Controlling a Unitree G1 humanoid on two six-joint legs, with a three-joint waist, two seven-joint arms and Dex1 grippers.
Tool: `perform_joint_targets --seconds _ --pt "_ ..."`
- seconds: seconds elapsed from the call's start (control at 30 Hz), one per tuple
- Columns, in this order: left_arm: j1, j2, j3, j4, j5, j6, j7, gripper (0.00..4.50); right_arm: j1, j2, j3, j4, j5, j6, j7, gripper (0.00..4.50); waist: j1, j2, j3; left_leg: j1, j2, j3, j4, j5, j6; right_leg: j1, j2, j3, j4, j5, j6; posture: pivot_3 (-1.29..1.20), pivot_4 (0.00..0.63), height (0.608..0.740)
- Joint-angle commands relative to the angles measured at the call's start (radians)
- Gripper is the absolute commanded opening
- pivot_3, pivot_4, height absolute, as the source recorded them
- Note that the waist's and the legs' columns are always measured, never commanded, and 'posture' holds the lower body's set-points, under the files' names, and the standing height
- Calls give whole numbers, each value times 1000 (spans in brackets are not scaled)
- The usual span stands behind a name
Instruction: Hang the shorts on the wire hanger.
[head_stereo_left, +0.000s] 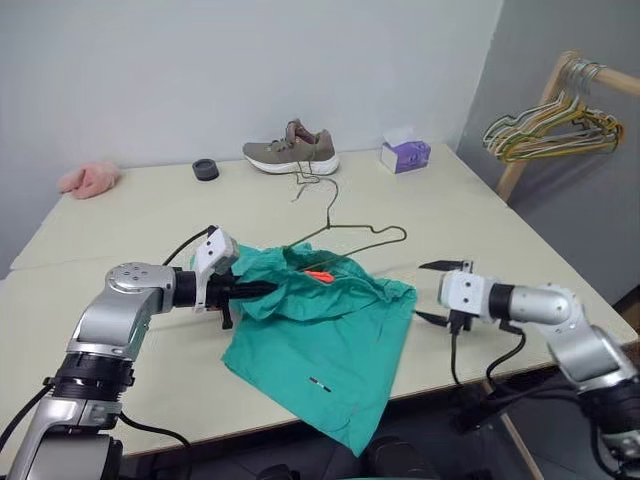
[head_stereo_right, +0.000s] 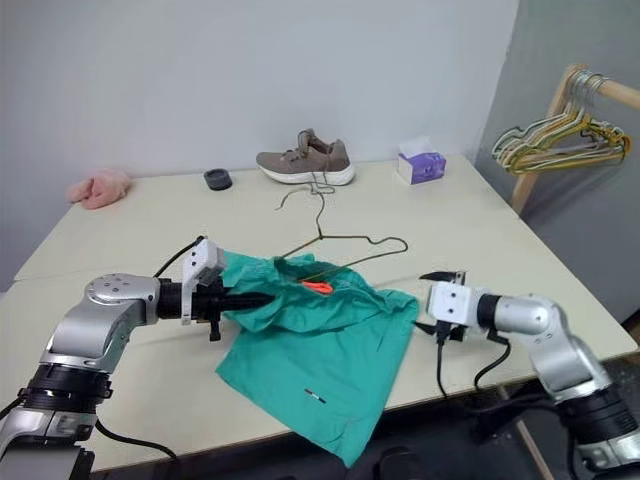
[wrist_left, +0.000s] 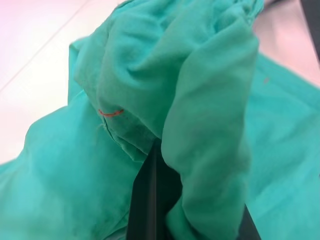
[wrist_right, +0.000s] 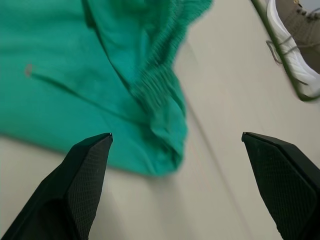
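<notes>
Light was even and soft across the table (head_stereo_left: 120, 225), with faint shadows under the shoe (head_stereo_left: 292, 148). In the wrist views the shorts (wrist_left: 200, 100) were blurred up close and the pale tabletop looked washed out

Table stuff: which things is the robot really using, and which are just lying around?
For the job:
- shorts, pinched in the left hand
- wire hanger, partly under the shorts
- right hand, open beside the shorts

Just lying about:
- shoe
- tissue box
- pink cloth
- small black round thing
- bunch of hangers on a rack
</notes>
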Motion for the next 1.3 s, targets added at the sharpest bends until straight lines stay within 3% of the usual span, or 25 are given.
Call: perform_joint_targets --seconds 0.03,0.2,0.27,0.67,0.83,0.97,1.3 --pt "-38 15 46 -50 -48 42 -1 0 -29 74 39 -43 -51 33 -75 4470 2 0 0 0 0 0 0 0 0 0 0 0 0 0 0 -185 0 740" --pt "-52 30 52 -53 -59 61 -2 0 -99 183 91 50 -119 77 -152 4470 4 0 0 -1 -2 0 1 0 0 0 0 0 0 0 0 -178 0 740" --pt "-49 34 56 -58 -64 67 -1 0 -117 211 99 97 -139 96 -180 4091 5 0 0 -1 -2 0 1 0 0 0 0 -1 0 0 0 -172 0 740" --pt "5 55 86 -111 -98 103 -10 0 -154 298 24 168 -77 199 -249 44 2 0 0 -1 -1 -2 1 0 0 0 0 -1 0 1 -1 -158 0 740" --pt "25 115 103 -118 -142 140 -72 0 -166 314 -74 148 19 302 -247 44 4 1 0 -1 -1 -2 0 0 0 0 0 -2 0 1 -2 -157 0 740" --pt "23 175 121 -95 -173 172 -124 0 -165 266 -167 114 157 414 -165 44 6 1 1 -2 -2 -2 1 0 0 0 0 -2 0 0 0 -157 0 740" --pt "41 267 64 -31 -89 50 -211 0 -147 161 -195 89 231 441 -142 44 4 2 1 -2 -2 -2 0 0 0 -1 0 -2 0 0 0 -170 0 740"
